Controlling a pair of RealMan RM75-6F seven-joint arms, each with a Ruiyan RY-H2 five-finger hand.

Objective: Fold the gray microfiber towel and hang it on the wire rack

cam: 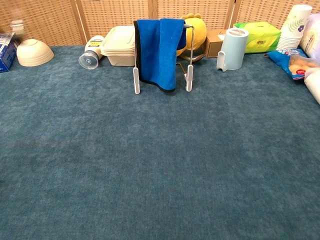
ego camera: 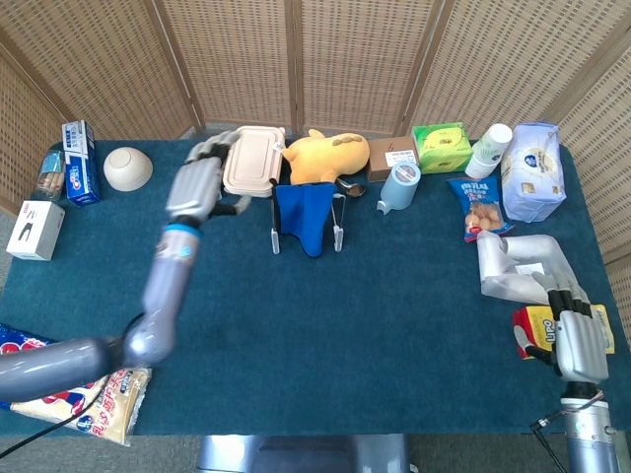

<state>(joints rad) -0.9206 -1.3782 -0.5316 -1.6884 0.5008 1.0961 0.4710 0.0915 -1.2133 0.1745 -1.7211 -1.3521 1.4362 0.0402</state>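
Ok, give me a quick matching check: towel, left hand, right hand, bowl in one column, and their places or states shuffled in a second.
1. blue towel
2. left hand
3. right hand
4. cream bowl

a. upside down, far left
b. beside the yellow packet
c. draped over the wire rack
d. raised, holding nothing

Pairs: 1-c, 2-d, 3-b, 4-a
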